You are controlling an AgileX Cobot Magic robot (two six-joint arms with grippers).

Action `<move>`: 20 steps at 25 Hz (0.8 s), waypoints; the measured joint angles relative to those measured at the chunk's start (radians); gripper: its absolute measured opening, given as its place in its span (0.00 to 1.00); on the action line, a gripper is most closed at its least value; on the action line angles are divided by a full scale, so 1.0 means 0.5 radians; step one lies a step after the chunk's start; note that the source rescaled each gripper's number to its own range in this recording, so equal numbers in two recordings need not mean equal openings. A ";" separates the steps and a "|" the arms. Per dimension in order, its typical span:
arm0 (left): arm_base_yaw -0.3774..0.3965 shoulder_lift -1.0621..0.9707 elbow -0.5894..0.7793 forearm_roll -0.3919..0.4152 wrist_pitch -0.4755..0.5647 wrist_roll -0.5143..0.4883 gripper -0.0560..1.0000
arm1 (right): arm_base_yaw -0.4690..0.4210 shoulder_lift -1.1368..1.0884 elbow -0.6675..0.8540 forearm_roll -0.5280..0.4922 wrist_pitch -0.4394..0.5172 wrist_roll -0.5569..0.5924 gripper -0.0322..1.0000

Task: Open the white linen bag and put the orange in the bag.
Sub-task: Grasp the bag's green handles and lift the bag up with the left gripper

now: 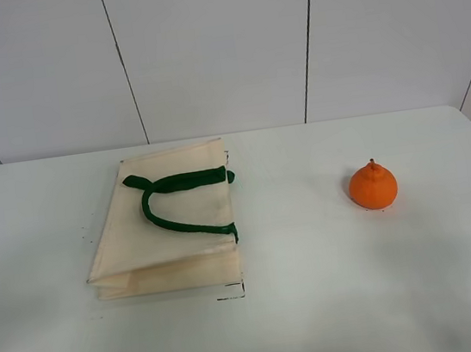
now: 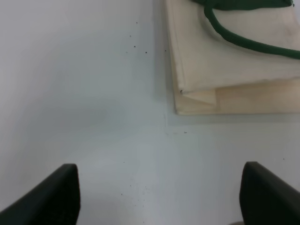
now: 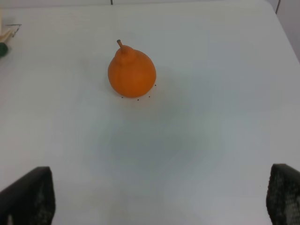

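Note:
The white linen bag (image 1: 169,228) lies flat and closed on the left half of the table, its dark green handles (image 1: 178,203) curled on top toward its right edge. The left wrist view shows its near corner (image 2: 234,61). The orange (image 1: 372,186) stands upright on the right half, stem up, well apart from the bag; it also shows in the right wrist view (image 3: 131,71). My left gripper (image 2: 161,199) is open above bare table short of the bag's corner. My right gripper (image 3: 161,201) is open, set back from the orange. Neither gripper shows in the exterior view.
The white table (image 1: 322,303) meets a white panelled wall (image 1: 219,48) at the back. Small dark specks mark the table near the bag (image 2: 136,47) and around the orange (image 3: 138,98).

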 joint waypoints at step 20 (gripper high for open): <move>0.000 0.971 -0.456 0.000 0.012 0.000 1.00 | 0.000 0.000 0.000 0.000 0.000 0.000 1.00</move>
